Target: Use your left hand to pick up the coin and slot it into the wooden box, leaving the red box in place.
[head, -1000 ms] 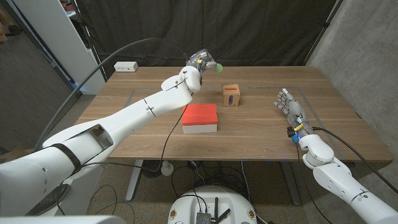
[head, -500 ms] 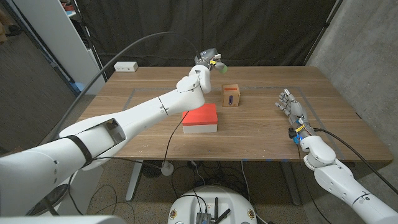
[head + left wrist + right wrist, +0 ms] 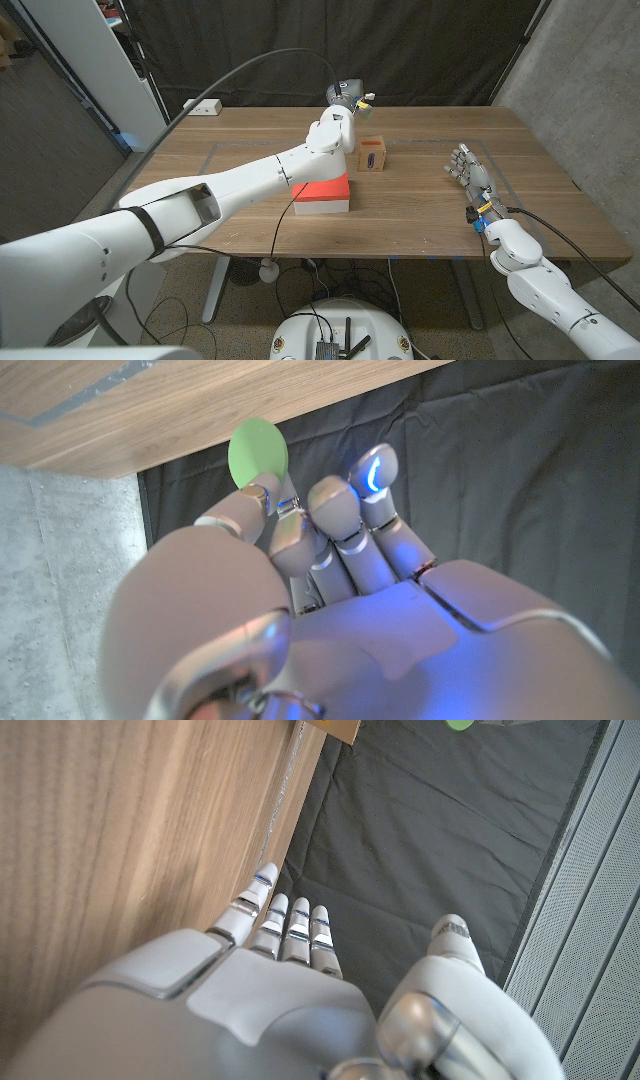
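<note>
Green coin (image 3: 258, 450) sits pinched in the left robot hand's (image 3: 345, 98) fingertips, raised just behind the wooden box (image 3: 372, 153). Right robot hand (image 3: 468, 172) holds nothing, fingers extended.

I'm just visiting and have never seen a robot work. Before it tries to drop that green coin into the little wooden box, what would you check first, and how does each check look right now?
1. Coin held: ok. The left robot hand pinches the green coin at its fingertips.
2. Slot reachable: ok. The wooden box shows a dark slot facing the camera, unobstructed.
3. Coin lined up with slot: not ok. In the head view the left robot hand is above and behind the box, not at the slot.
4. Red box untouched: ok. It sits apart from the wooden box.
5. Right robot hand out of the way: ok. It waits open at the table's right side.
</note>
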Motion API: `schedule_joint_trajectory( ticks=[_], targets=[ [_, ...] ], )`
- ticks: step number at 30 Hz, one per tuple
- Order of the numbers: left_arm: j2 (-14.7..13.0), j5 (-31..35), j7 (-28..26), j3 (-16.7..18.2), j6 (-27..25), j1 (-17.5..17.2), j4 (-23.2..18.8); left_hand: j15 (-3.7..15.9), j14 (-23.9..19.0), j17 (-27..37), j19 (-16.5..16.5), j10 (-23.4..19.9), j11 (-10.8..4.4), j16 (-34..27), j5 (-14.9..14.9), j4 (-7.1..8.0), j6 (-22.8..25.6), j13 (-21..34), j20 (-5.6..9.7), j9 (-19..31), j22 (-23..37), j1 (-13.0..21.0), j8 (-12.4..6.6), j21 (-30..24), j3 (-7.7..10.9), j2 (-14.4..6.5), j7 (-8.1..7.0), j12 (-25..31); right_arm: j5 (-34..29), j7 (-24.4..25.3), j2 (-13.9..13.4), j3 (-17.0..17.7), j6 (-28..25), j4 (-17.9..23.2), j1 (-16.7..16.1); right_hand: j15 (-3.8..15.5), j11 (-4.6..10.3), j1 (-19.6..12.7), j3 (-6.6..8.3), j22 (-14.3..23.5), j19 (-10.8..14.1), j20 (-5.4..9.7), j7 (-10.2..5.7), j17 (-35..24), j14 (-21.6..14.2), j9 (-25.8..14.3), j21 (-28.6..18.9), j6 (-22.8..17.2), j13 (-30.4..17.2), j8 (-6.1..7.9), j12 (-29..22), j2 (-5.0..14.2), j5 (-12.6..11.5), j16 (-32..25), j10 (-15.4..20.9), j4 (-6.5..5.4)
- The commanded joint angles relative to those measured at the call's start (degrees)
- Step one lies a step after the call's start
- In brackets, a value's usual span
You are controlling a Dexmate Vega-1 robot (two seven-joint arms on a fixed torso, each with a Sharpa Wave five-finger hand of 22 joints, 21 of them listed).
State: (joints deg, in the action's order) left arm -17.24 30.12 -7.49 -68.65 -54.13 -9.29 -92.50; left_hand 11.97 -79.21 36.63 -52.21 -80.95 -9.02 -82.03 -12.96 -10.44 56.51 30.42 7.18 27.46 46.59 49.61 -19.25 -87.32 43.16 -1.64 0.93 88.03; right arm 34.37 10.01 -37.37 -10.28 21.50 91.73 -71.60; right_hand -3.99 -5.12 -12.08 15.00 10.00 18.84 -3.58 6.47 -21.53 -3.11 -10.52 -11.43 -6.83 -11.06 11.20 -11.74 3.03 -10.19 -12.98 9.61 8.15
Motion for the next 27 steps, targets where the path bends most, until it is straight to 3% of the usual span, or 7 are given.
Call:
schedule_joint_trajectory(
  ticks=[1, 27],
  targets=[
    [4.14, 4.15, 1.24, -2.85, -1.7, 0.54, 4.84, 0.02, -0.41, 0.06, -0.04, 0.18, -0.06, -0.6, -0.45, 0.07, 6.55, -0.06, 4.93, 0.22, 0.34, 0.83, 0.03, -0.17, 0.48, -0.03, 2.01, 0.19, 0.19, -0.1, 0.13, 0.38, 0.26, -0.2, -0.36, 0.04, -0.16, -0.16, -0.1, 0.1, 0.45, 0.24, -0.19, -0.11, -0.17, -0.15, -0.06, -0.34, -0.11, 0.04, 0.26, 0.14, 0.16, -0.17, 0.29, -0.08],
    [7.39, 6.54, 0.86, -5.54, -2.57, 0.49, 10.39, 0.03, -0.36, -0.07, 0.03, 0.14, -0.1, -0.76, -0.55, 0.04, 7.01, -0.06, 4.94, 0.54, 0.24, 0.93, 0.6, 0.07, 0.5, 0.21, 2.05, 0.0, 0.24, 0.25, -0.22, 0.98, 0.03, 0.41, -1.63, 0.19, -0.18, -0.12, -0.13, 0.11, 0.5, 0.24, -0.2, -0.11, -0.26, -0.15, -0.04, -0.34, -0.11, 0.03, 0.29, 0.16, 0.16, -0.2, 0.28, -0.1]
  ],
)
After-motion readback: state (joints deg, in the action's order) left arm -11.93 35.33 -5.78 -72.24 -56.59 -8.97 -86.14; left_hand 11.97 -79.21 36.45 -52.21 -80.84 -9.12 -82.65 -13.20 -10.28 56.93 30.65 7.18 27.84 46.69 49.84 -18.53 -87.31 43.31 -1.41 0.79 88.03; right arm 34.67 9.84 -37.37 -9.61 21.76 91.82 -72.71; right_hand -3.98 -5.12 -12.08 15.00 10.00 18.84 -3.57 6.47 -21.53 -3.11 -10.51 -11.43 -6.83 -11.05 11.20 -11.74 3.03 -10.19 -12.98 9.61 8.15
